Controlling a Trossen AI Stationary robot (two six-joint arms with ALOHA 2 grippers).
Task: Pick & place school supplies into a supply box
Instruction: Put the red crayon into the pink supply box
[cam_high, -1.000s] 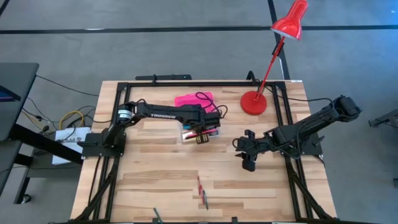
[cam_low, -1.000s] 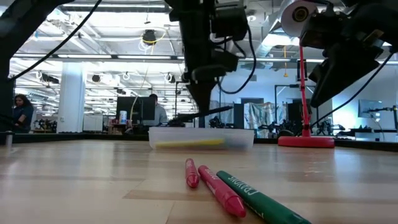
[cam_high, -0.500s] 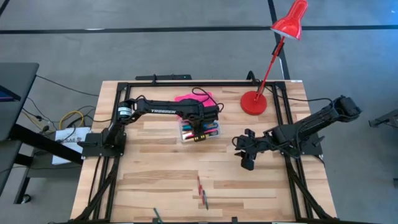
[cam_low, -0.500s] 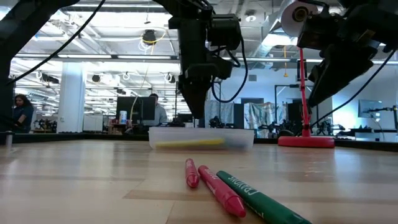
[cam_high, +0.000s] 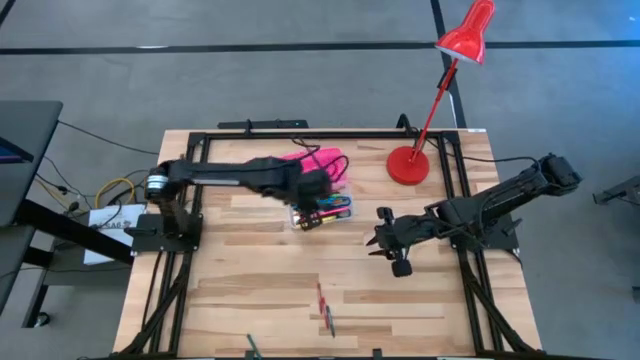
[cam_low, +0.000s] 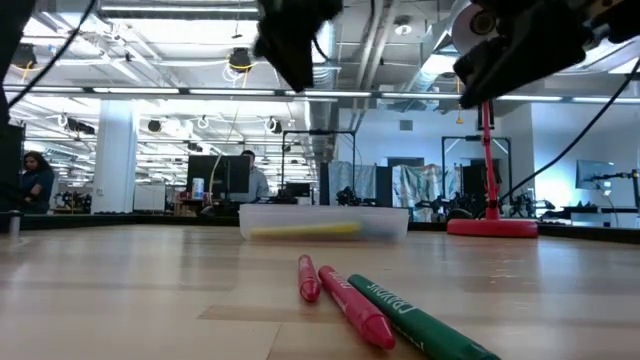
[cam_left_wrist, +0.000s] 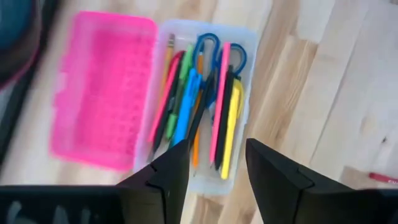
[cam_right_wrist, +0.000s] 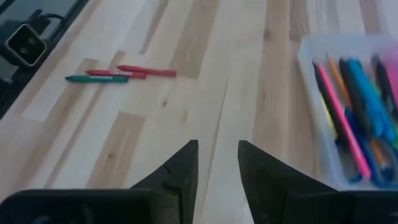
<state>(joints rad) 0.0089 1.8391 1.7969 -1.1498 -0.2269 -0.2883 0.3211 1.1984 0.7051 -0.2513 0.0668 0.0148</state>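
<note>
The supply box (cam_left_wrist: 205, 106) stands open at the table's far middle, its clear base (cam_high: 330, 212) full of pens, markers and blue-handled scissors (cam_left_wrist: 214, 53). Its pink lid (cam_left_wrist: 99, 93) lies flat on the far side. My left gripper (cam_left_wrist: 217, 162) hangs open above the box (cam_high: 310, 207) and holds nothing. Two red crayons and a green one (cam_high: 322, 305) lie side by side on the wood near the front edge (cam_right_wrist: 118, 73). My right gripper (cam_right_wrist: 217, 158) hovers open over bare wood to the right of the box (cam_high: 398, 262).
A red desk lamp stands with its round base (cam_high: 408, 165) at the far right, its stem leaning out past the far edge. A black frame (cam_high: 300, 135) rims the table. Bare wood lies between the box and the crayons (cam_low: 340, 295).
My left gripper has opened over the supply box, then risen clear of it and drawn back a little toward the table's left edge. My right gripper has lifted slightly and edged toward the left. The box and the crayons have stayed put.
</note>
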